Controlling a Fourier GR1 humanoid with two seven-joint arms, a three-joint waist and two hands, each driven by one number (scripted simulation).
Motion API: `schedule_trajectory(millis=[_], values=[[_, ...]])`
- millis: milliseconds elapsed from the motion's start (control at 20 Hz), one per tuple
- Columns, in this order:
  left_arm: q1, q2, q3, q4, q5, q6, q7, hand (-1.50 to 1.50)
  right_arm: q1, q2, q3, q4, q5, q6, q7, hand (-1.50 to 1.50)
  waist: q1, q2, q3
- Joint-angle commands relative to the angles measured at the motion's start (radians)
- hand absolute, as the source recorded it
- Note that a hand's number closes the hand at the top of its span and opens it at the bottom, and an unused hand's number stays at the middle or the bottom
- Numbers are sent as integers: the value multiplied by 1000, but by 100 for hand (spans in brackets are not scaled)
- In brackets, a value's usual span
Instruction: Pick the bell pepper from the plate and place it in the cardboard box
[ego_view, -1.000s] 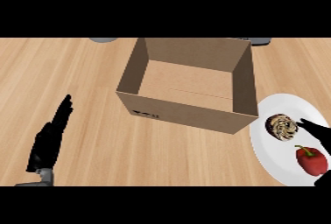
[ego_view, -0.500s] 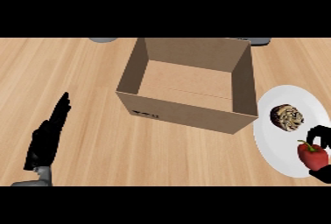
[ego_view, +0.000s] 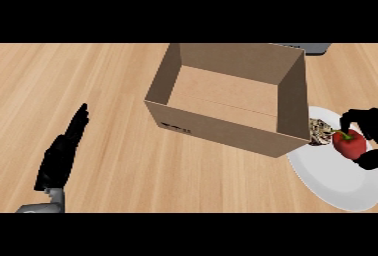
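Observation:
A red bell pepper (ego_view: 349, 142) with a green stem is above the white plate (ego_view: 332, 182) at the right edge. My right hand (ego_view: 364, 122) curls round the pepper from the right, fingers above and thumb below it. The open cardboard box (ego_view: 229, 102) stands in the middle, its right wall next to the plate. My left hand (ego_view: 63, 155) rests open at the lower left, fingers straight and pointing up, well away from the box.
A brown speckled food item (ego_view: 320, 131) lies on the plate, partly hidden behind the box's right corner. A grey object (ego_view: 314, 47) shows at the top right behind the box. Wooden counter spreads to the left and front.
My right hand has closed round the pepper and carried it up and toward the box. The view has shifted so the box and plate sit further right. The left hand keeps its pose.

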Motion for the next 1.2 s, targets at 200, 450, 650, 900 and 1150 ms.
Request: schedule_trajectory(millis=[200,450,650,900,1150], values=[[-75,-5,-9,9,-8,-2,27,0,-400,-76,21,349,-26,23,-269,150,39,13,3],[-10,-21,-6,19,5,-2,-27,0,-553,-61,-20,534,-112,86,-439,150,9,3,1],[-18,-18,-14,20,-22,13,-5,0,-667,-33,-96,582,-269,286,-532,150,4,-3,0],[-13,5,27,17,5,1,16,0,-755,-49,-99,616,-364,411,-600,150,-29,-12,-1],[-10,-1,15,5,-11,5,22,0,-837,35,-46,636,-401,429,-521,150,-38,-13,-1]])
